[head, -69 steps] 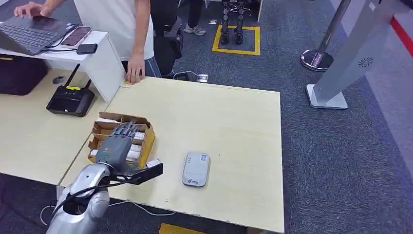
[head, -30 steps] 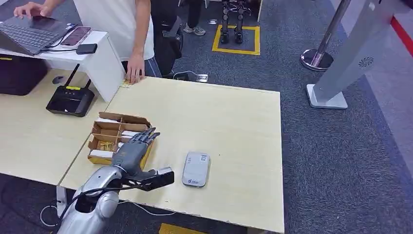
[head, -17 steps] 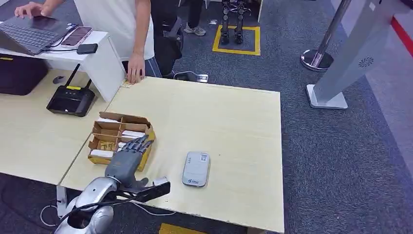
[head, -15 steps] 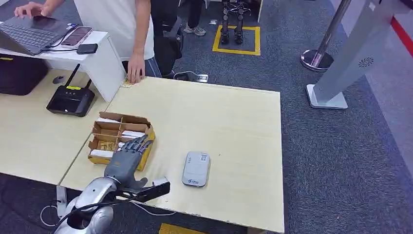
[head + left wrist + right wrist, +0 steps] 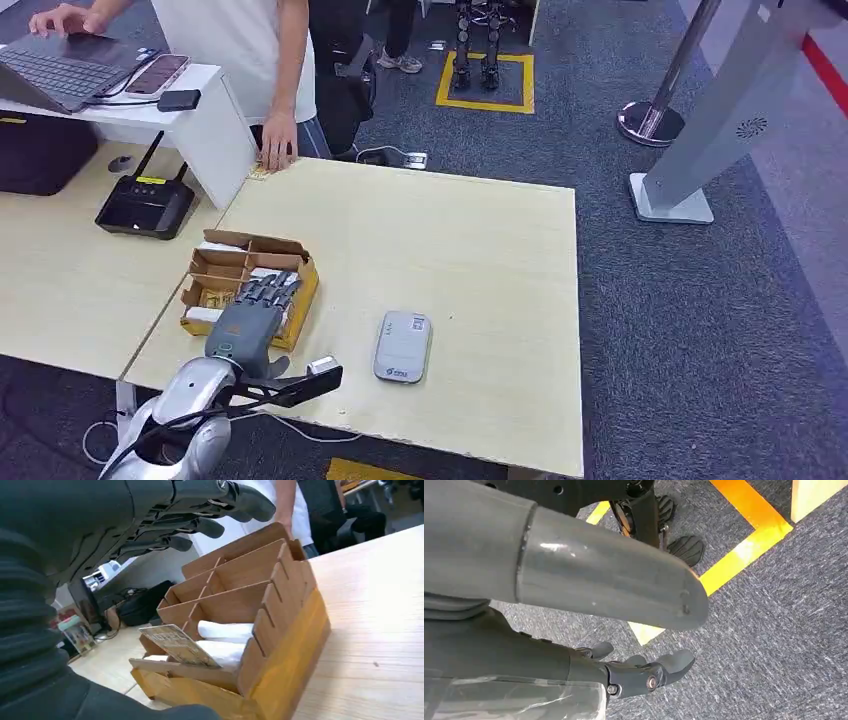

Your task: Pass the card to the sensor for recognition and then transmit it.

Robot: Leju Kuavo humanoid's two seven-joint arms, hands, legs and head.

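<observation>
The left hand hovers over the cardboard box at lower left, fingers spread and holding nothing, poised to pick. The card leans inside a slot. The sensor waits beside. The right hand hangs empty, fingers loosely apart.
</observation>
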